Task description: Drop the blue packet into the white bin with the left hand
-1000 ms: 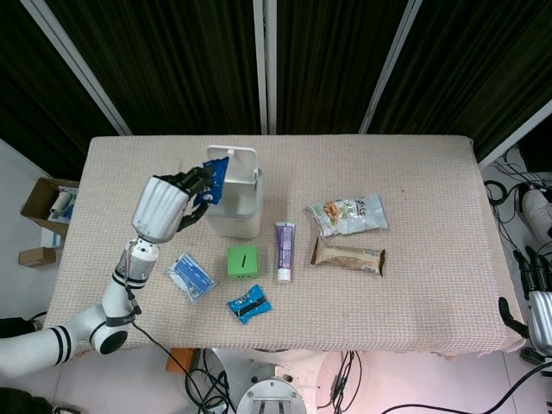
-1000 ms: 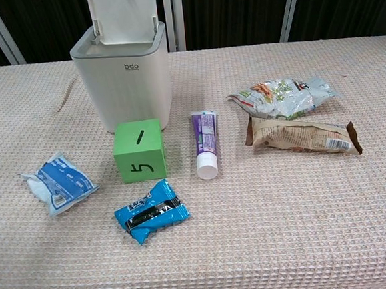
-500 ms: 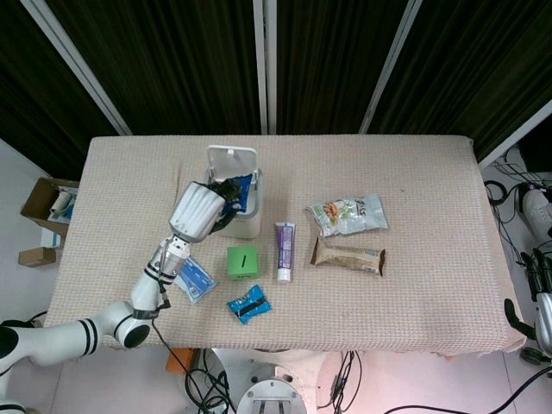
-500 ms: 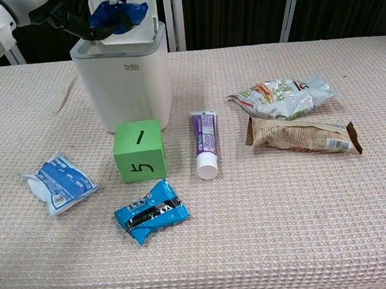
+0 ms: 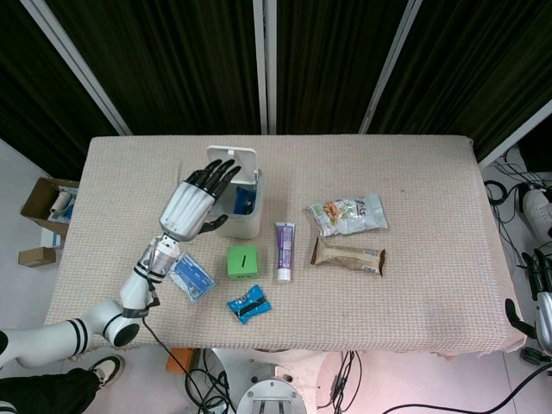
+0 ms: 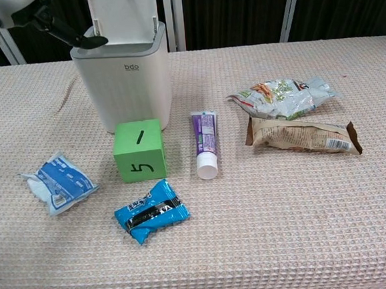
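The white bin (image 5: 246, 222) stands at the back left of the table with its lid up. The blue packet (image 5: 243, 201) lies inside it, seen from above in the head view. The chest view shows the bin (image 6: 129, 76) but not the packet, which its wall hides. My left hand (image 5: 198, 198) hovers over the bin's left side with fingers spread and nothing in them. In the chest view the left hand (image 6: 44, 19) reaches in from the top left, its dark fingers (image 6: 77, 37) over the rim. My right hand (image 5: 542, 297) hangs off the table's right edge, partly cut off.
In front of the bin are a green cube (image 6: 138, 150), a purple toothpaste tube (image 6: 205, 143), a blue-and-white pouch (image 6: 57, 182) and a blue-and-black snack pack (image 6: 151, 211). A chips bag (image 6: 283, 96) and a brown bar wrapper (image 6: 301, 136) lie to the right.
The left hand carried the blue packet over the bin, then spread its fingers. The packet has dropped into the bin.
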